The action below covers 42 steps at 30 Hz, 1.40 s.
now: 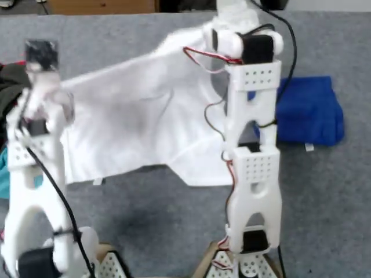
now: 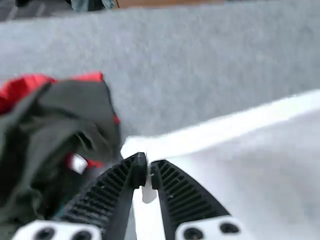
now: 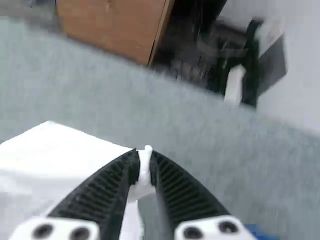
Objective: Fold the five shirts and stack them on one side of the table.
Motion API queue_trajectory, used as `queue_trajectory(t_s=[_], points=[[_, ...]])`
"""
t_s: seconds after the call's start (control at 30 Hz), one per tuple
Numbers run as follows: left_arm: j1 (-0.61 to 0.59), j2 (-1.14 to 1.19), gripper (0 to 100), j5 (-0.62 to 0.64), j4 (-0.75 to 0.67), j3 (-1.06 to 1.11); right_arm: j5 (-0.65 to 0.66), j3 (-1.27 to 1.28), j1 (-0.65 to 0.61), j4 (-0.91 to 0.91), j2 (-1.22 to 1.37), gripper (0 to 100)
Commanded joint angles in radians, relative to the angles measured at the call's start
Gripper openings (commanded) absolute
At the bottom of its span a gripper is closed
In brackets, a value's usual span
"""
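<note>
Currently the left gripper (image 2: pixel 143 172) and right gripper (image 3: pixel 144 162) each pinch, jaws closed, a thin edge of the white shirt (image 1: pixel 133 116), stretched across the middle of the table (image 1: pixel 324 202); uneven pulling could slip a hem free.

Far back: brown flat wooden cabinet panel (image 3: pixel 110 30); just right of it, dark recess holding tangled black cables (image 3: pixel 212 50) and a white upright plastic piece (image 3: pixel 234 84).
</note>
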Motion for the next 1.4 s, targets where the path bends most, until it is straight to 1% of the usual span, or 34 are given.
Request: queue_trajectory(t_s=[0.0, 0.1, 0.17, 0.27, 0.33, 0.47, 0.6, 0.7, 0.87, 1.0, 1.13, 1.27, 1.37], points=[[0.025, -0.167, 3, 0.002, 0.008, 0.217, 0.057, -0.007, 0.011, 0.112, 0.001, 1.3], [0.03, -0.299, 3, 0.002, 0.014, 0.386, 0.083, 0.093, 0.029, 0.114, -0.028, 1.3], [0.022, -0.388, 3, 0.002, 0.014, 0.483, 0.084, 0.209, 0.029, 0.114, -0.077, 1.3], [0.027, -0.516, 3, 0.002, 0.015, 0.618, 0.094, 0.447, 0.026, 0.112, -0.197, 1.3], [0.03, -0.589, 3, 0.002, 0.015, 0.699, 0.132, 0.627, 0.026, 0.11, -0.283, 1.3], [0.021, -0.687, 3, -0.002, 0.021, 0.797, 0.181, 0.934, 0.058, 0.069, -0.433, 1.3], [0.025, -0.735, 3, -0.075, 0.123, 0.806, 0.196, 1.199, 0.087, -0.031, -0.604, 1.3], [0.022, -0.738, 3, -0.097, 0.126, 0.806, 0.247, 1.4, 0.087, -0.1, -0.731, 1.3], [0.021, -0.738, 3, -0.103, 0.124, 0.806, 0.253, 1.753, 0.091, -0.27, -0.906, 1.3], [-0.002, -0.736, 3, -0.19, 0.137, 0.765, 0.253, 1.971, 0.097, -0.371, -0.998, 1.3], [-0.035, -0.736, 3, -0.247, 0.164, 0.763, 0.249, 2.111, 0.133, -0.428, -1.061, 1.3], [-0.035, -0.736, 3, -0.258, 0.164, 0.791, 0.252, 2.199, 0.187, -0.473, -1.096, 1.3], [-0.041, -0.736, 3, -0.259, 0.163, 0.808, 0.253, 2.244, 0.19, -0.479, -1.116, 1.3]])
